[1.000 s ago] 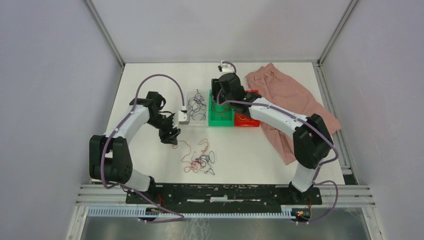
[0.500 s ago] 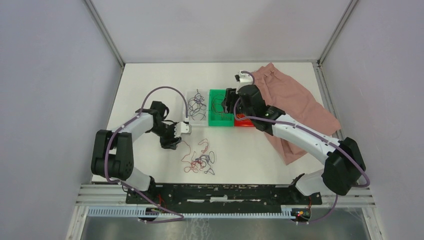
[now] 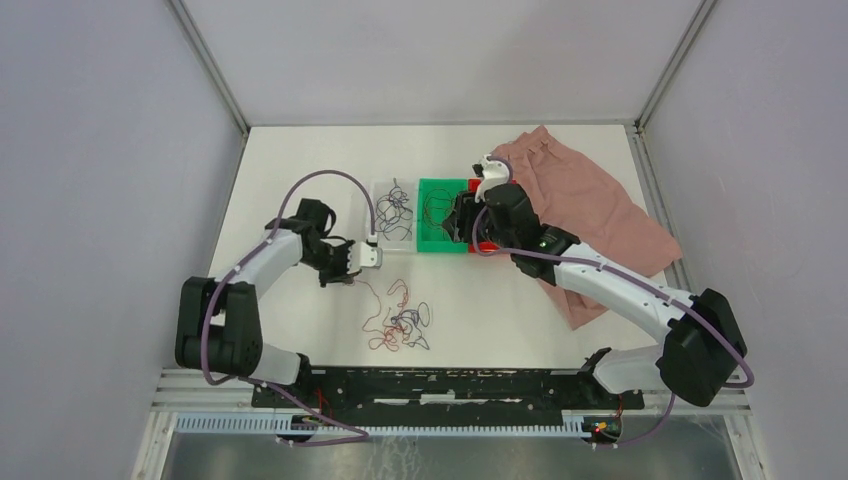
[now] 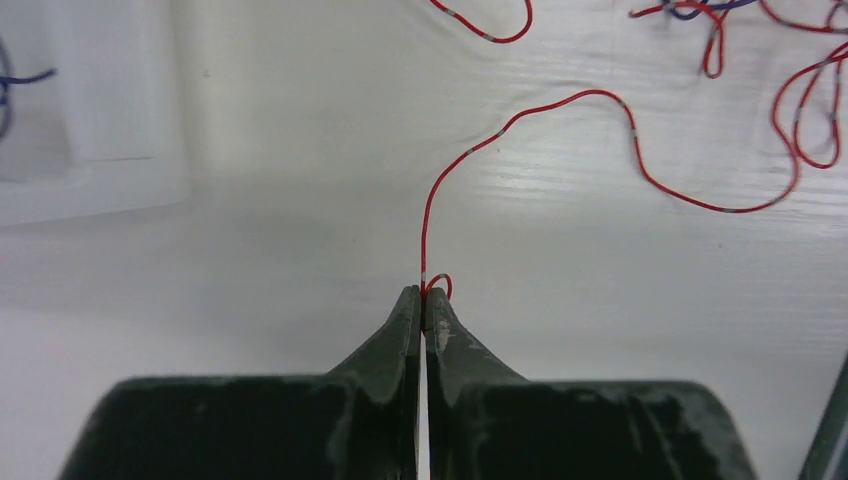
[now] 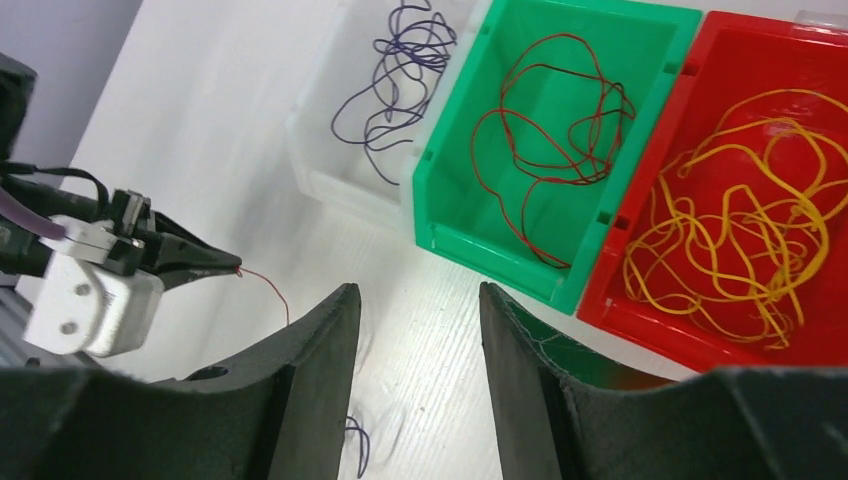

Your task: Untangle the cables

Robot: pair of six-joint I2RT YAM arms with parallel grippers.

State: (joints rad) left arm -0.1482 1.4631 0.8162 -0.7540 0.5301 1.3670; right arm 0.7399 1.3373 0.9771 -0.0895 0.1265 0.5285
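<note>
While its fingers pinch together on the end of a red wire (image 4: 560, 98), the left gripper (image 4: 422, 300) sits low over the table (image 3: 300, 170), just off the near left corner of the clear bin (image 3: 392, 240), its arm folded back at the elbow. From the tips the strand leads straight away from the gripper, then bends toward the robot's right and curls into the tangle (image 3: 402, 325) of red and purple wires lying loose near the bases. The left arm is plainly the nearer to that heap; a pull away from it looks like the way to free the strand. The right gripper (image 5: 415, 292), fingers apart and holding nothing, hangs from a sharply bent arm over the green bin (image 5: 500, 272).
</note>
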